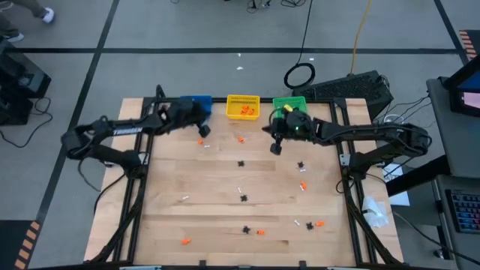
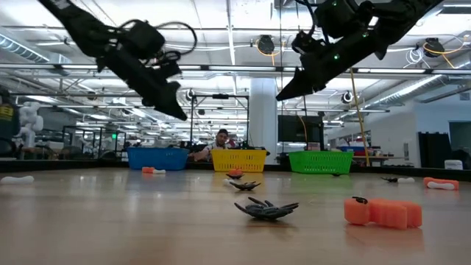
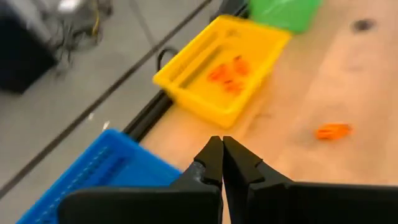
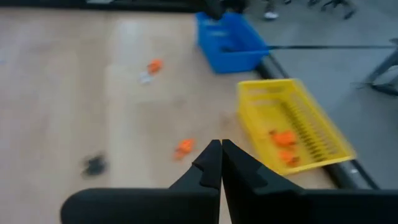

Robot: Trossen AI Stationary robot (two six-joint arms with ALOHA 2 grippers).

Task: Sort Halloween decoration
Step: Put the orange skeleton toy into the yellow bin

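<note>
Your left gripper hangs above the back of the table, just in front of the blue bin, and its fingers are pressed together with nothing between them — the left wrist view shows the two dark tips meeting over bare wood beside that bin. Your right gripper is up in the air too, in front of the green bin, its fingers likewise pressed together and empty.

The decorations are mostly still loose on the wood. You have several orange pieces already lying in the yellow bin, which sits between the blue and green ones along the back edge. One orange piece lies just in front of the yellow bin, and another sits on the wood close under your left gripper. Black spidery ones are scattered through the middle — one near the centre, one further forward, one toward the right. More orange pieces lie near the front edge and at the right. A small white piece rests on the left half.
</note>
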